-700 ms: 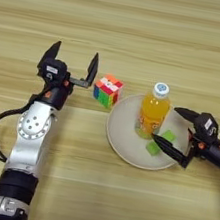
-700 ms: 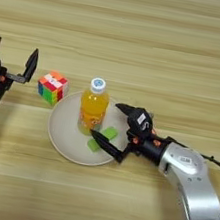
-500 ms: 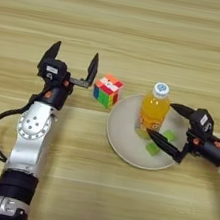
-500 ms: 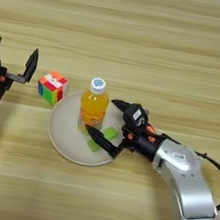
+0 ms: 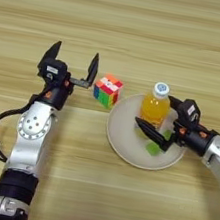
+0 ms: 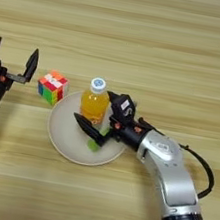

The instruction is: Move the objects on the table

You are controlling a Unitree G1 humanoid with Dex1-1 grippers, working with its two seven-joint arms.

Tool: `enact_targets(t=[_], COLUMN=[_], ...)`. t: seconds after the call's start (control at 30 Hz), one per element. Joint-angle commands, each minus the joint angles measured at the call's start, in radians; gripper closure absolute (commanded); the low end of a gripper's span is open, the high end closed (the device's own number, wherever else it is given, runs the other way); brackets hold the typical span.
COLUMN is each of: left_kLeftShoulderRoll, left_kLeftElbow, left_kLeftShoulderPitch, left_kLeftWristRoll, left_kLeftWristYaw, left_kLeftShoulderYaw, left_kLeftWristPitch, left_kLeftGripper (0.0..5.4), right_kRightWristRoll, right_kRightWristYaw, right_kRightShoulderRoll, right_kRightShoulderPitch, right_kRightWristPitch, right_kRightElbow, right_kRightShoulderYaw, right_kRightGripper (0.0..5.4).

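The light wooden desk (image 5: 146, 27) fills the view, with long grain stripes. The right end effector (image 6: 102, 115) is spread open around the orange-juice bottle (image 6: 93, 106): one finger lies low in front of the bottle over the plate (image 6: 62, 134), the other is behind it near the cap. The bottle stands upright on the plate, and the green block (image 5: 152, 148) lies just beside the lower finger. For a good grasp I think the fingers should close on the bottle's body, not the cap, slowly, so it does not tip, and the lower finger should not push the block. The left end effector (image 5: 73, 65) hovers open, just left of the puzzle cube (image 5: 107, 90).
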Motion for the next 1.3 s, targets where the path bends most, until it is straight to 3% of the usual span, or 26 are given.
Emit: enact_targets(t=[0.03, 0.47, 0.83, 1.1, 1.3], left_kLeftShoulderRoll=[-0.006, -0.006, -0.004, -0.003, 0.009], left_kLeftElbow=[0.004, 0.008, 0.010, 0.012, -0.018], left_kLeftShoulderPitch=[-0.006, -0.007, -0.008, -0.012, -0.006], left_kLeftWristRoll=[0.006, 0.007, 0.006, 0.000, -0.015], left_kLeftWristYaw=[0.004, 0.006, 0.008, 0.000, -0.055], left_kLeftShoulderYaw=[-0.005, -0.007, -0.010, -0.013, -0.038], left_kLeftWristPitch=[-0.008, -0.011, -0.013, -0.013, -0.002], left_kLeftGripper=[0.00, 0.00, 0.00, 0.00, 0.00], right_kRightWristRoll=[-0.010, -0.005, 0.011, 0.041, 0.052], right_kRightWristYaw=[-0.009, -0.024, -0.033, -0.024, -0.019], right_kRightShoulderRoll=[0.010, 0.012, 0.016, 0.004, -0.009], right_kRightShoulderPitch=[-0.021, -0.036, -0.054, -0.106, -0.146], right_kRightWristPitch=[0.008, 0.010, 0.018, 0.047, 0.059], right_kRightElbow=[0.014, 0.011, 0.012, -0.010, -0.005], right_kRightShoulderYaw=[0.010, 0.002, -0.016, -0.072, -0.104], right_kRightGripper=[0.79, 2.04, 2.06, 2.06, 2.06])
